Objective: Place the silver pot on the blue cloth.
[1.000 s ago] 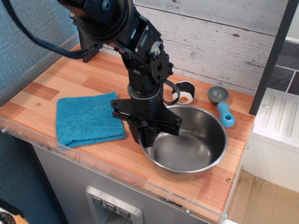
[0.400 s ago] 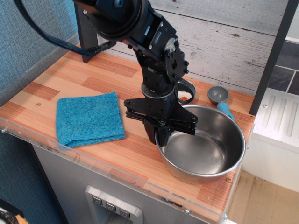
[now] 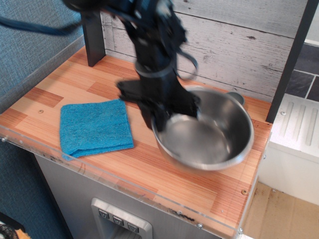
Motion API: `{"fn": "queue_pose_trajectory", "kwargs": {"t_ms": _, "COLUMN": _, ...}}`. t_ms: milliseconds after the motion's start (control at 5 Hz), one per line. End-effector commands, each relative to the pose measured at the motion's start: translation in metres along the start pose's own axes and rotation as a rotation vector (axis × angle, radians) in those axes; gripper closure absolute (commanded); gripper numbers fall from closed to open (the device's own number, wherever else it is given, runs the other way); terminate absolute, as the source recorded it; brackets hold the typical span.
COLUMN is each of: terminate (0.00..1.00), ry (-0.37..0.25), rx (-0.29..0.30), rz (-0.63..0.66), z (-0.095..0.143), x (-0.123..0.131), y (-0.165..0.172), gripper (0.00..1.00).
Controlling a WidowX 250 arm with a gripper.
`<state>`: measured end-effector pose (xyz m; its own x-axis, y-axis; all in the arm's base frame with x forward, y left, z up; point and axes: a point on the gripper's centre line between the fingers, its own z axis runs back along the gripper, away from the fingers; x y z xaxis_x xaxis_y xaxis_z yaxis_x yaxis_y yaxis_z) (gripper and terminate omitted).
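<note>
The silver pot is a large shiny steel bowl, lifted off the counter and tilted toward the camera, at the right of centre. My gripper is shut on the pot's left rim, one finger inside and one outside; the arm is motion-blurred. The blue cloth lies flat and folded on the wooden counter to the left of the gripper, a short gap from the pot.
The grey scoop peeks out behind the pot's far rim. A black post stands at the back left. The counter's clear front edge runs below. A white unit stands at the right.
The pot has been lifted off the counter and tilted, then carried back left. The arm rose with it. The sushi toy and blue scoop handle are now hidden behind arm and pot.
</note>
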<state>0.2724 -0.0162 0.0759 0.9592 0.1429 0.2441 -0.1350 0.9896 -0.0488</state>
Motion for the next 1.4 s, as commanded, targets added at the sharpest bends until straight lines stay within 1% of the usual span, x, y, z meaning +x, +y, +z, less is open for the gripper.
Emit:
{"fn": "queue_pose_trajectory", "kwargs": {"t_ms": 0, "terminate": 0.00, "ry": -0.124, "rx": -0.020, "rz": 0.084, "z": 0.056, "x": 0.007, "y": 0.057, "gripper": 1.00}}
{"fn": "queue_pose_trajectory", "kwargs": {"t_ms": 200, "terminate": 0.00, "ry": -0.139, "rx": -0.006, "rz": 0.142, "z": 0.063, "x": 0.009, "y": 0.103, "gripper": 1.00}}
{"fn": "queue_pose_trajectory", "kwargs": {"t_ms": 400, "terminate": 0.00, "ry": -0.140, "rx": 0.013, "rz": 0.207, "z": 0.057, "x": 0.012, "y": 0.144, "gripper": 1.00}}
{"fn": "queue_pose_trajectory", "kwargs": {"t_ms": 600, "terminate": 0.00, "ry": -0.113, "rx": 0.038, "rz": 0.242, "z": 0.047, "x": 0.017, "y": 0.162, "gripper": 1.00}}
{"fn": "queue_pose_trajectory", "kwargs": {"t_ms": 800, "terminate": 0.00, "ry": -0.079, "rx": 0.041, "rz": 0.264, "z": 0.021, "x": 0.015, "y": 0.169, "gripper": 1.00}}
{"fn": "queue_pose_trajectory", "kwargs": {"t_ms": 1000, "terminate": 0.00, "ry": -0.021, "rx": 0.047, "rz": 0.254, "z": 0.002, "x": 0.011, "y": 0.152, "gripper": 1.00}}
{"fn": "queue_pose_trajectory", "kwargs": {"t_ms": 1200, "terminate": 0.00, "ry": 0.023, "rx": 0.045, "rz": 0.236, "z": -0.016, "x": 0.005, "y": 0.131, "gripper": 1.00}}
